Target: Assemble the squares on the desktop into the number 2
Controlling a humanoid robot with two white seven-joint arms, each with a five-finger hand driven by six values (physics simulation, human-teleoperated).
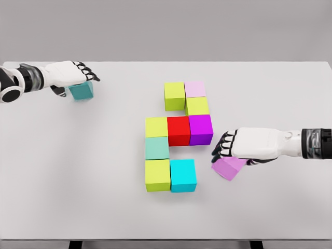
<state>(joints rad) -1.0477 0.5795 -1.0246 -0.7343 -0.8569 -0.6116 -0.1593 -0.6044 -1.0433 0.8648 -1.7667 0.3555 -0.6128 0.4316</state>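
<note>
Several coloured cubes form a stepped figure mid-table: yellow-green (pixel 175 95) and pale pink (pixel 195 88) on top, yellow-green (pixel 197 106) below, then yellow-green (pixel 156 126), red (pixel 178 130) and purple (pixel 201 129) in a row, mint (pixel 156 148), and yellow-green (pixel 157 175) with cyan (pixel 183 175) at the bottom. My right hand (pixel 224 150) is curled over a tilted violet cube (pixel 229 168), right of the cyan one. At the far left my left hand (pixel 85 73) grips a teal cube (pixel 81 91).
The white table (pixel 78 171) stretches wide around the figure, with its front edge near the bottom of the view and its back edge behind the left hand.
</note>
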